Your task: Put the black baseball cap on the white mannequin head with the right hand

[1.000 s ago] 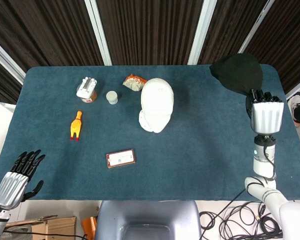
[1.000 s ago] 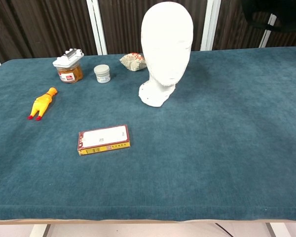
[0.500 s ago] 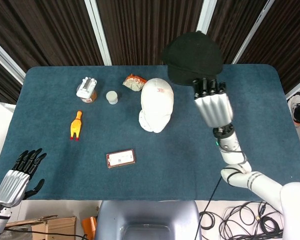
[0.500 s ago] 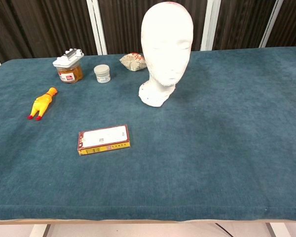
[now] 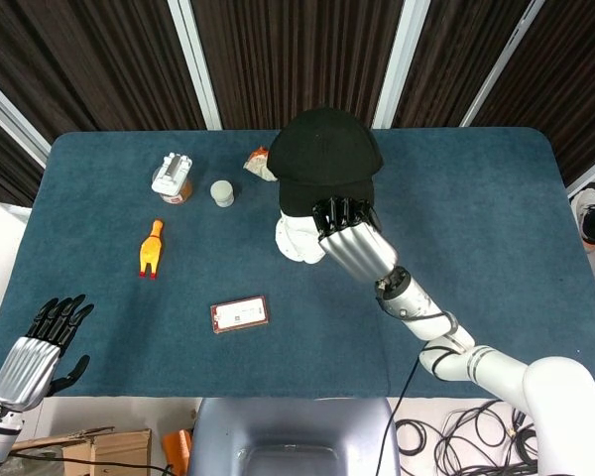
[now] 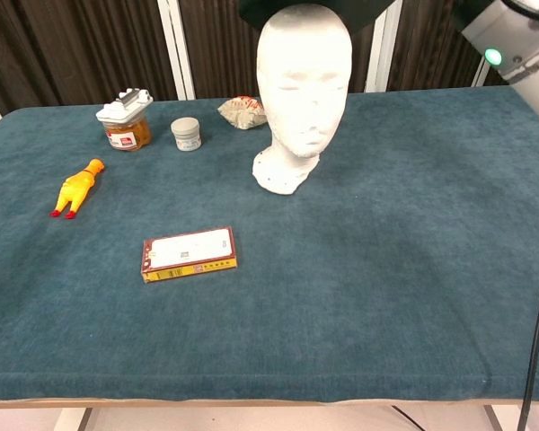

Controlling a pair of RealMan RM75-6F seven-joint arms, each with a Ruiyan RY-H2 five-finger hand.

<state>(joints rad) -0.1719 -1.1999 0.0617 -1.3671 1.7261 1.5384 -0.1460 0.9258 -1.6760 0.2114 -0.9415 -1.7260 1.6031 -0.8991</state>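
From the head view, a blue cloth table (image 5: 476, 248) holds a few small things. A jar with a white lid (image 5: 173, 177) and a little grey tub (image 5: 222, 192) stand near the far left. A yellow toy chicken (image 5: 151, 248) lies closer in, and a flat card box (image 5: 239, 313) lies near the front. A crinkly snack bag (image 5: 257, 162) peeks out just behind the cap. The black baseball cap (image 5: 323, 156) is held over the top of the white mannequin head (image 5: 297, 238) and hides most of it. The right hand (image 5: 349, 236) is at the front edge of the cap, with its dark fingers (image 5: 339, 213) curled onto the brim, holding it. The left hand (image 5: 35, 347) hangs off the near left corner of the table, fingers spread, holding nothing.

From the chest view, the white mannequin head (image 6: 301, 90) stands upright with its face toward the camera. The black baseball cap (image 6: 314, 9) is held above and behind its crown at the very top edge. The jar (image 6: 126, 119), tub (image 6: 187, 134), chicken (image 6: 75, 189) and card box (image 6: 189, 253) are all well apart from it. The writing on the box and jar is too small to read.
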